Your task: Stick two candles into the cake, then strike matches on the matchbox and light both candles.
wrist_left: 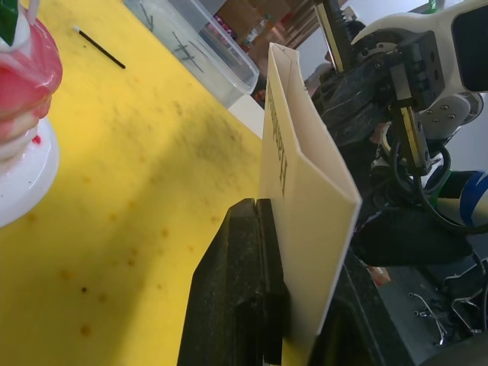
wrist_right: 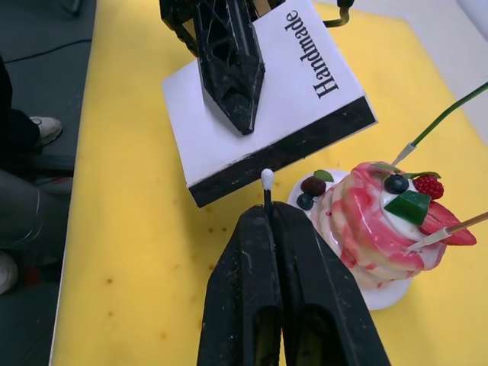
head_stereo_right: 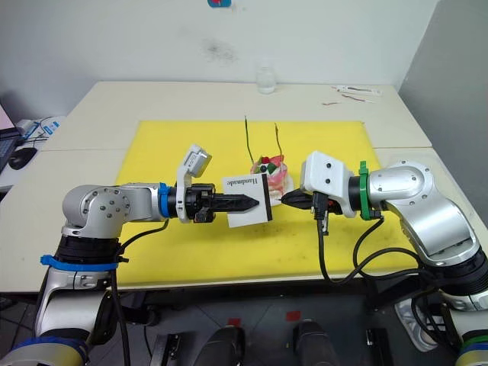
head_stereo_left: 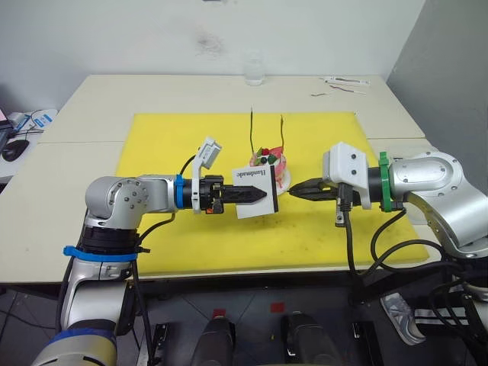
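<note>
Candles, two (wrist_right: 446,114) (wrist_right: 450,229), stand in one cake (wrist_right: 377,229) beside the right gripper (wrist_right: 267,210) pinching one match (wrist_right: 267,183), whose tip faces the one matchbox (wrist_right: 267,99) clamped in the left gripper (head_stereo_left: 263,195).

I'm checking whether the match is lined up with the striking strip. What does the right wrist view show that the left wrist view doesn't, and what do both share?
Right wrist view: the right pincer shut on a white-tipped match, its head close to the matchbox's black striking strip; the berries on top of the cake; both candles stuck in it.

Left wrist view: a loose match on the yellow mat; a clear plastic bin.

Both: the matchbox held by the left pincer, the cake, the mat.
</note>
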`<state>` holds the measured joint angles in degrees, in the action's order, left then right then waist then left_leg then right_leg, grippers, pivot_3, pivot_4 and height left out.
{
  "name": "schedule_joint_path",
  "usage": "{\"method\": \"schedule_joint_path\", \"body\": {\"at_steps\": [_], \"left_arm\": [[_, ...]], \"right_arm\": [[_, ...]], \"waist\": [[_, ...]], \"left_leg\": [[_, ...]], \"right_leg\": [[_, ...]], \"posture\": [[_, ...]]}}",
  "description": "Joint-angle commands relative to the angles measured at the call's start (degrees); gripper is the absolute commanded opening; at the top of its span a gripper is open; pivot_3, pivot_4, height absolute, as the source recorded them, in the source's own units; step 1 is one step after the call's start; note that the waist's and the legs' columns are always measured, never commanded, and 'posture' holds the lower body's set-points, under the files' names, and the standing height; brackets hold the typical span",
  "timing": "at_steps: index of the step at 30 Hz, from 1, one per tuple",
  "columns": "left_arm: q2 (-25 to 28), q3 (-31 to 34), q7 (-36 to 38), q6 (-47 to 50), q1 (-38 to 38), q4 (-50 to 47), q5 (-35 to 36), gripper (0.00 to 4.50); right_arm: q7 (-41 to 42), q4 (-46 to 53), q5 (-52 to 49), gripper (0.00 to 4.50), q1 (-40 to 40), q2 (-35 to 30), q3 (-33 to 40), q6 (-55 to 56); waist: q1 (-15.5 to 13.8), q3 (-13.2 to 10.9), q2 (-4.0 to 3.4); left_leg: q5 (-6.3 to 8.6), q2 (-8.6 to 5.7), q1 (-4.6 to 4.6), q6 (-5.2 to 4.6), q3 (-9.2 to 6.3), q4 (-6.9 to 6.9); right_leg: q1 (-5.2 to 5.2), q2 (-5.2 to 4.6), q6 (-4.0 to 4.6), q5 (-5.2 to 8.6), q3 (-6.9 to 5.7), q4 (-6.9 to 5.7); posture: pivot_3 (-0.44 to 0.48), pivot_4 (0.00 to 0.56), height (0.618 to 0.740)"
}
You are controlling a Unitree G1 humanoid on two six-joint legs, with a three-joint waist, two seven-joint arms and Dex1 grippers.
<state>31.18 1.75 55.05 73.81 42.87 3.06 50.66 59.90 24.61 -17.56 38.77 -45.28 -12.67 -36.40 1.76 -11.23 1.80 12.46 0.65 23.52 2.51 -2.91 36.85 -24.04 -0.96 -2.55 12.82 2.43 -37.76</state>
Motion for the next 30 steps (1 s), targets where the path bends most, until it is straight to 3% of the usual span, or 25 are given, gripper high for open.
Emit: {"method": "schedule_joint_path", "body": {"at_steps": [1,9,13,18,23,26,30], "left_arm": [[0.12,0.62,1.13,-0.16,1.39,-0.06,0.94,0.48],[0.81,0.31,1.66,-0.88,1.08,0.17,0.15,0.48],[3.66,-0.3,3.01,-1.7,-1.57,-1.26,-0.66,0.48],[5.65,-2.09,4.42,-2.31,-4.27,-4.81,-0.86,0.48],[5.37,-2.06,3.74,-2.36,-4.4,-5.68,-0.7,0.48],[5.73,-2.02,3.77,-2.29,-4.77,-5.98,-0.68,0.48],[6.1,-1.84,3.82,-2.17,-5.23,-6.3,-0.61,0.48]], "right_arm": [[-1.01,0.76,1.56,0.07,1.43,0.31,-0.17,1.15],[-1.04,-0.87,3.38,0.07,1.91,0.96,-0.85,1.55],[-1.86,-4.01,4.16,0.07,-4.18,-1.06,-0.52,-0.41],[-7.26,-8.53,2.77,0.07,-8.4,3.07,-0.69,-9.83],[-11.97,-16.58,5.42,0.07,-8.14,6.97,-0.47,-8.9],[-11.7,-16.84,3.89,0.65,-8.95,7.52,1.22,-9.22],[-11.92,-16.25,2.43,2.03,-10.65,8.49,4.17,-6.48]], "waist": [[0.05,0.0,0.0],[0.07,0.0,0.0],[0.05,0.01,0.01],[0.05,0.01,0.01],[0.1,0.01,0.01],[0.1,0.01,0.01],[0.09,0.01,0.01]], "left_leg": [[0.0,0.0,0.0,0.0,0.01,0.0],[0.0,0.0,0.0,0.0,0.01,0.01],[0.0,0.0,0.0,0.0,0.0,-0.01],[0.0,-0.01,0.02,0.0,0.02,0.0],[-0.01,0.0,-0.01,-0.01,0.04,0.06],[0.0,0.0,-0.01,-0.01,0.03,0.04],[0.0,-0.01,0.03,-0.01,0.03,-0.01]], "right_leg": [[0.0,0.0,0.0,0.0,0.01,0.0],[0.0,0.0,0.0,0.0,0.01,0.0],[0.01,0.0,0.01,0.01,0.01,0.03],[-0.01,-0.02,0.01,0.01,0.04,-0.01],[0.0,0.0,0.22,0.12,0.05,-0.04],[0.0,0.0,0.05,0.03,0.04,-0.02],[-0.01,0.0,-0.01,0.02,0.04,0.02]], "posture": [[0.0,0.15,0.74],[0.0,0.15,0.74],[0.0,0.15,0.74],[0.0,0.15,0.74],[0.0,0.15,0.74],[0.0,0.15,0.74],[0.0,0.15,0.74]]}}
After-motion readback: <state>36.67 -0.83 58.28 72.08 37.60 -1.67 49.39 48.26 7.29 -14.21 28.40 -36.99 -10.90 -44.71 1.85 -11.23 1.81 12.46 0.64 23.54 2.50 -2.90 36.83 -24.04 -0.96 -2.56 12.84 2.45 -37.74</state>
